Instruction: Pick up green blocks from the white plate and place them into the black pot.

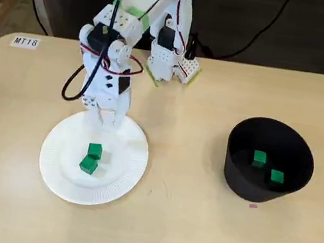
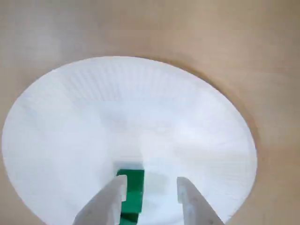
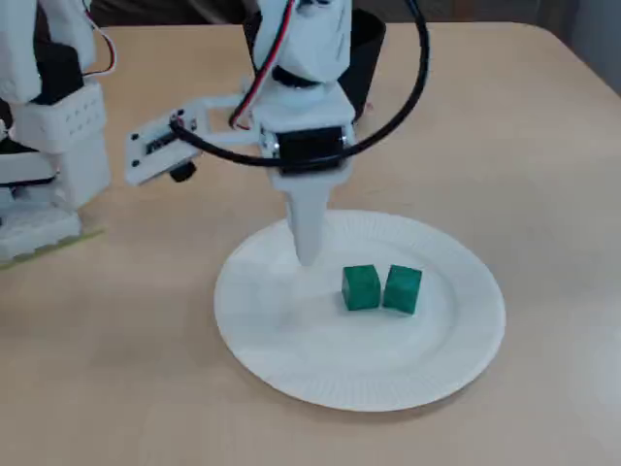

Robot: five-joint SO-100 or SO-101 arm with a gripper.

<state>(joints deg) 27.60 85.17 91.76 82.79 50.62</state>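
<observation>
The pincer [image 2: 152,185] hangs released and empty, jaws apart, over the white plate [image 3: 281,320]. On the plate a green block [image 3: 361,287] sits beside a second block [image 3: 403,289], seemingly touching. Two more blocks [image 1: 259,158] lie in the black pot [image 1: 236,178].

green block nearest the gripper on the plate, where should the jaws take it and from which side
Come straight down from above and close on the near green block across the two side faces that run along the row. Its far face seems to touch the second block, leaving no room there.
</observation>
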